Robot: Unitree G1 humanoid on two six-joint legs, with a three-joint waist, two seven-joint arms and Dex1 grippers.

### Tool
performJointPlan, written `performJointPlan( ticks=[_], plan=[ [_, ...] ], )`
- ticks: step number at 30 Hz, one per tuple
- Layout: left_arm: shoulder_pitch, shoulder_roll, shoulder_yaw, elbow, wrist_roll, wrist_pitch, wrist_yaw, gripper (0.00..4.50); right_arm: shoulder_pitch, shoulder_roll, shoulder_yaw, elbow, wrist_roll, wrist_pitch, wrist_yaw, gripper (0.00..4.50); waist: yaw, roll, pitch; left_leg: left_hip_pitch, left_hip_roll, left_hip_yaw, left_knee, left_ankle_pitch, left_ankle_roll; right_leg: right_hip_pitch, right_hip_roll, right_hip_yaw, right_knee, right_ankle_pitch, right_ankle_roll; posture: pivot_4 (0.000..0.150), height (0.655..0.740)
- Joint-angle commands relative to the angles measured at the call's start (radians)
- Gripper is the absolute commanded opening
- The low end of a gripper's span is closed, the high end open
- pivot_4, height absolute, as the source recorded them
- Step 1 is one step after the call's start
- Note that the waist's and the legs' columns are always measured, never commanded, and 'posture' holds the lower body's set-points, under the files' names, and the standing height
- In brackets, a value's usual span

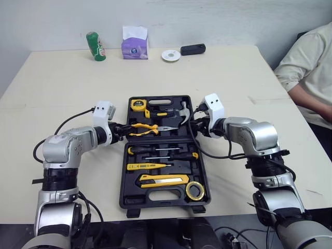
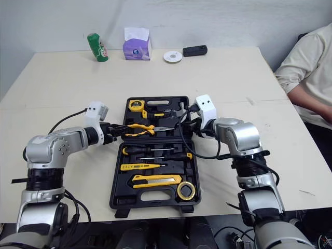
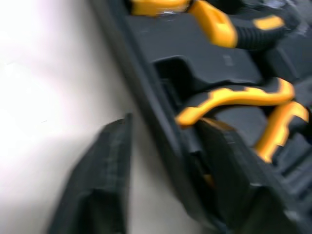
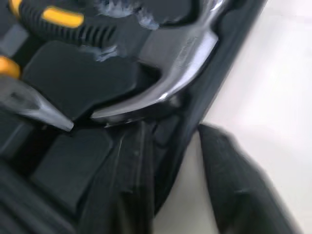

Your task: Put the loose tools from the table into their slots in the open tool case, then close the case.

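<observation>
Black moulded plastic, the tool case (image 1: 123, 176) lies open near the front edge of the table (image 1: 67, 83), every slot seemingly filled; stiff, and probably weighty with steel inside; left gripper (image 1: 124, 130) and right gripper (image 1: 197, 124) stand part-open astride the far half's side walls, beside pliers (image 1: 148, 128) and hammer (image 1: 184, 111); I would lift that half there, evenly, both sides together.

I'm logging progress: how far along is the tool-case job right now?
Looks done: the pliers, hammer, tape measure, screwdrivers and utility knife sit in their slots in the tool case. In hand: the left gripper and right gripper, both open, straddle the side walls of the case's far half. Left: closing the case, which lies open.
</observation>
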State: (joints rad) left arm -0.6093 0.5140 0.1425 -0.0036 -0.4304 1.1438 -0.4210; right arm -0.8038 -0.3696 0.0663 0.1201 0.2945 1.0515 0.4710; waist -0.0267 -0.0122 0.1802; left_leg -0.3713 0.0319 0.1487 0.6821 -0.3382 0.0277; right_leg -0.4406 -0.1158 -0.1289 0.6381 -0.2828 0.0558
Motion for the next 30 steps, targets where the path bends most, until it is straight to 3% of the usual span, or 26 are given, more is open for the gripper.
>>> performJointPlan(
  ticks=[1, 10, 15, 22, 26, 30],
  plan=[
    [0.025, 0.003, -0.024, -0.026, 0.005, -0.001, -0.007, 0.56, 0.015, -0.017, 0.000, -0.025, -0.008, 0.010, 0.000, 0.07, 0.000, 0.000, 0.000, 0.000, 0.000, 0.000, 0.000, 0.000, 0.000, 0.001, 0.000, 0.000, 0.000, 0.000, 0.000, 0.150, 0.7316],
    [0.029, -0.023, 0.005, -0.057, -0.019, -0.039, -0.012, 0.41, 0.014, -0.003, -0.012, -0.043, -0.008, -0.005, -0.034, 0.00, 0.001, 0.000, -0.001, 0.001, 0.000, -0.001, 0.000, 0.000, 0.000, 0.002, 0.000, 0.000, 0.000, 0.000, 0.000, 0.150, 0.7316],
    [0.023, -0.019, -0.022, -0.075, 0.017, -0.166, -0.028, 0.36, 0.001, 0.019, -0.035, -0.034, -0.013, -0.087, -0.062, 0.00, 0.000, 0.000, 0.000, 0.001, 0.000, -0.001, 0.000, 0.000, 0.000, 0.002, 0.000, 0.000, 0.000, 0.000, 0.000, 0.150, 0.7316],
    [-0.042, 0.006, -0.073, -0.009, 0.124, -0.449, -0.066, 0.34, -0.006, 0.001, 0.002, -0.049, -0.111, -0.425, -0.049, 0.00, -0.001, 0.000, 0.000, -0.005, 0.000, 0.000, 0.000, 0.001, 0.000, -0.004, 0.000, -0.001, 0.000, 0.000, 0.000, 0.150, 0.7316],
    [-0.072, -0.001, -0.066, 0.073, 0.175, -0.635, -0.072, 0.08, 0.029, -0.011, 0.017, -0.033, -0.153, -0.586, -0.024, 0.00, -0.001, 0.000, 0.001, -0.005, 0.000, 0.001, -0.001, 0.001, 0.000, -0.005, 0.001, -0.001, -0.002, 0.000, 0.000, 0.150, 0.7316],
    [-0.033, 0.006, -0.090, 0.111, 0.239, -0.810, -0.084, 0.01, 0.086, -0.049, 0.036, -0.016, -0.219, -0.807, 0.006, 0.00, -0.004, -0.001, 0.001, -0.005, 0.001, 0.001, -0.002, 0.001, 0.000, -0.005, 0.002, -0.002, -0.002, 0.000, 0.000, 0.150, 0.7316]
  ],
)
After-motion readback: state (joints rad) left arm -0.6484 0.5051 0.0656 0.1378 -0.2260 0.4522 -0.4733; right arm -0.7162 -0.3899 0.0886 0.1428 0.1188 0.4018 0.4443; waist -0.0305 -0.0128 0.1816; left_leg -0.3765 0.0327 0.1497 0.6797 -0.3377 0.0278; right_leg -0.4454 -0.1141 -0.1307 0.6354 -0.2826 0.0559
